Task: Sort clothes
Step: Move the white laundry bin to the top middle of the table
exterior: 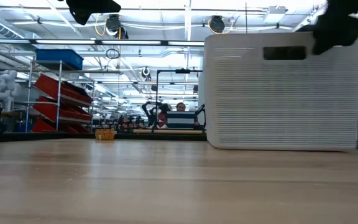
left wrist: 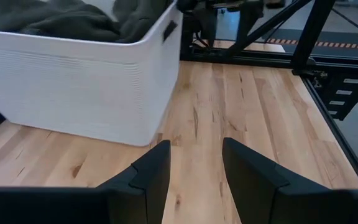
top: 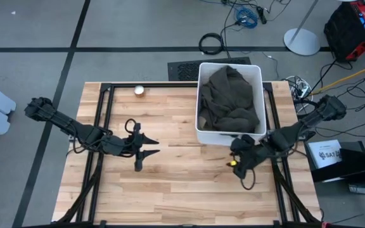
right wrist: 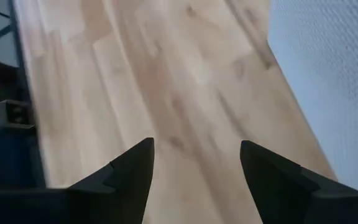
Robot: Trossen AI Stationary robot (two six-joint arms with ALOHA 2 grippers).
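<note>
A large dark olive garment (top: 230, 98) lies heaped inside the white plastic bin (top: 206, 135) at the table's far right; it also shows in the left wrist view (left wrist: 61, 18). The other clothes are out of view. My left gripper (top: 147, 152) is open and empty over the table's middle left, pointing toward the bin (left wrist: 86, 87). My right gripper (top: 239, 166) is open and empty just in front of the bin's near right corner, above bare wood (right wrist: 166, 93).
A small white round object (top: 139, 90) sits near the table's far edge. The bin's wall (exterior: 284, 93) stands upright on the wood. Bare wood lies across the table's near half (top: 182, 190). Black frame rails run along the table's edges (left wrist: 328, 81).
</note>
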